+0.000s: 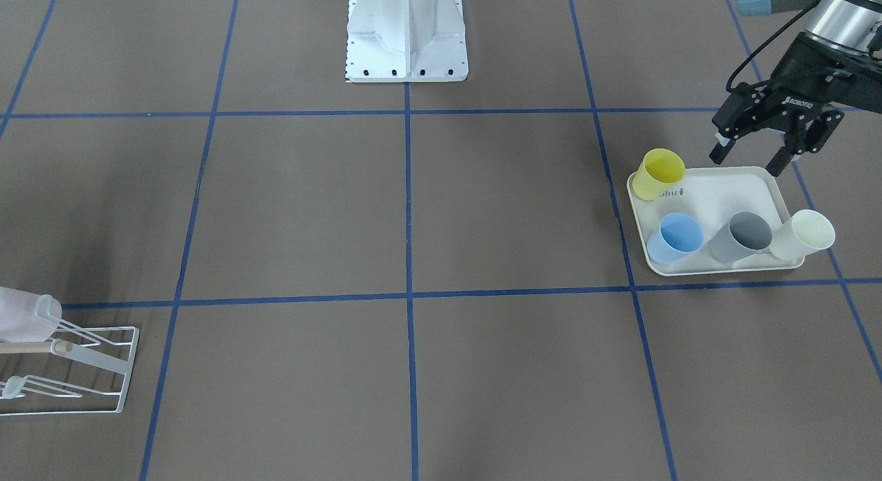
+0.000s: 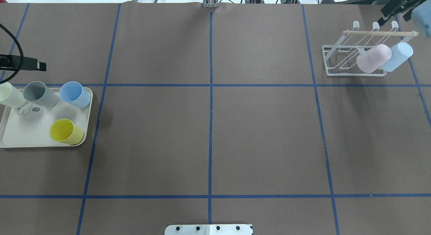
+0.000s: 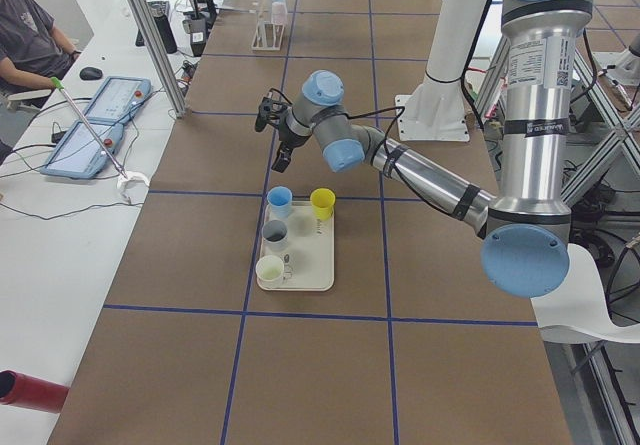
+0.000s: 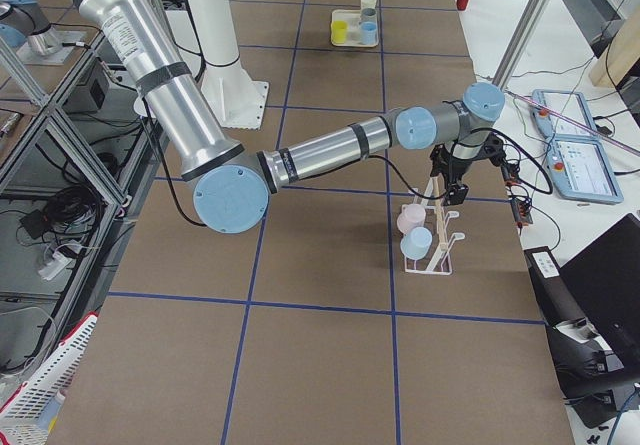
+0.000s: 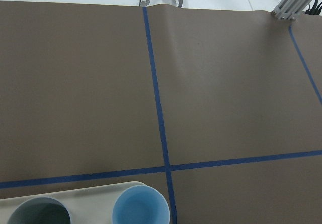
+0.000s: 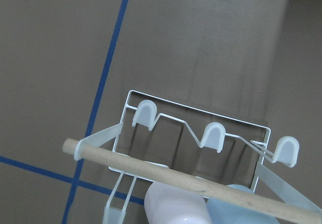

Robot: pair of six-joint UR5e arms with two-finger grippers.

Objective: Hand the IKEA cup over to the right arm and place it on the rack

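already two cups [image 2: 373, 58] hung on the rack [image 2: 331, 61], four cups [image 2: 71, 93] waited on the tray [image 2: 20, 137]; left gripper [image 1: 747, 162] stood open and empty, right gripper [image 2: 394, 9] likewise.

Fig. 1. White wire rack [image 2: 354, 53] with light wooden dowel [image 2: 377, 33] and upturned rounded pegs [image 6: 213, 135], at the far corner on my right. A pink cup [image 2: 373, 58] and a pale blue cup [image 2: 397, 56] rest tilted on it, side by side. On my left, four cups stand mouth-up on a cream tray [image 2: 30, 130]: yellow cup [image 2: 66, 131], blue cup [image 2: 75, 94], grey cup [image 2: 39, 94], cream cup [image 2: 8, 93].
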